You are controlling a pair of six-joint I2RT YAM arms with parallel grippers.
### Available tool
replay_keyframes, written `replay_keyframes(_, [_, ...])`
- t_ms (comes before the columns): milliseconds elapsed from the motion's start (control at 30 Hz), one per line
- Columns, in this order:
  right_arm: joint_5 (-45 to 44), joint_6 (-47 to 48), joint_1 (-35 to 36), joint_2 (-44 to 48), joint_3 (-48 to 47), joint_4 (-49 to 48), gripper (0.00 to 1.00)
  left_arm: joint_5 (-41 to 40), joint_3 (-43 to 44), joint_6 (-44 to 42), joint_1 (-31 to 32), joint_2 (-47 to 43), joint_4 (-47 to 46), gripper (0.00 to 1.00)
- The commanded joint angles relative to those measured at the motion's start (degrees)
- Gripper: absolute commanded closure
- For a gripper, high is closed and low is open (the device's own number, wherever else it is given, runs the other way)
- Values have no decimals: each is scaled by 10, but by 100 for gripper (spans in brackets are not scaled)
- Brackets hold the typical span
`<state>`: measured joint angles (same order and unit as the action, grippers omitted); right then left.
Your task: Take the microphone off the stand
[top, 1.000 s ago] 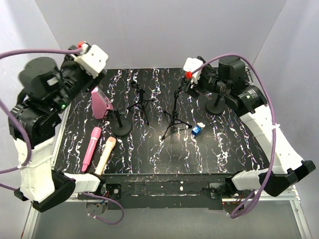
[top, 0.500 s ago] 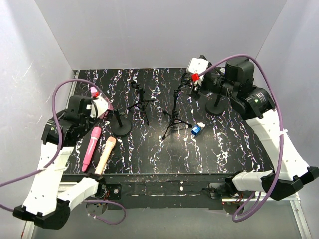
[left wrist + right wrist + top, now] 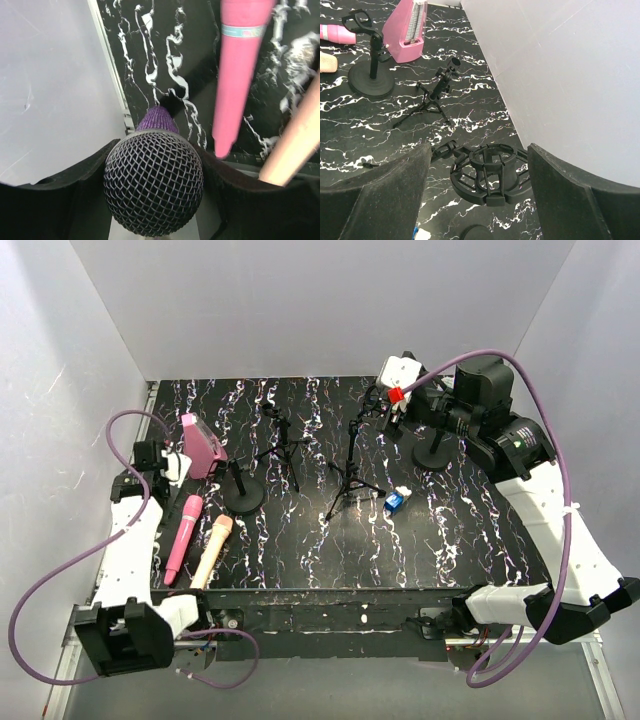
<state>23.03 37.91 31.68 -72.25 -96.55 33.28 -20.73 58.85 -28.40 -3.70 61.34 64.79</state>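
jaws of the left gripper [image 3: 166, 462] pinch the mic [image 3: 153, 186] by its mesh head, its purple body aimed at the left edge of the table [image 3: 165, 45]. right gripper [image 3: 478, 150] jaws are spread above the shock mount [image 3: 490, 174]. pink mic [image 3: 240, 75] and beige mic [image 3: 295, 145] lie near. released here, the mic could roll off that edge.

Right gripper [image 3: 479, 150]: fingers wide apart, filling the lower corners. Lower centre between them: black shock-mount stand [image 3: 487, 172]. Mid-frame: small tripod stand [image 3: 434, 95]. Upper left: round-base stand [image 3: 370, 75], pink box [image 3: 406, 30] just beyond. Black marbled table [image 3: 360, 130].
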Motion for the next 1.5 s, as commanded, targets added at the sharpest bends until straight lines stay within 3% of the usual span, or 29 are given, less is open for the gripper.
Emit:
replay_keyframes(0, [-2,-6,3,13,-16,-8,15,43,-58,-45,-72,20,-169,100])
replay_keyframes(333, [-11,-6,7,10,-33,6,15,36,-192,-33,-72,55,-296,100])
replay_keyframes(933, [-1,-30,30,-4,-60,-1,14,53,-310,33,-61,113,-450,100])
replay_keyframes(1100, [-1,-29,33,-4,-65,6,14,57,-295,60,-61,133,-462,100])
replay_keyframes(1300, [1,-25,39,-5,-69,10,15,61,-163,133,-91,315,-352,100])
replay_keyframes(1467, [-11,-15,41,4,-58,6,14,75,-105,140,-111,348,-297,100])
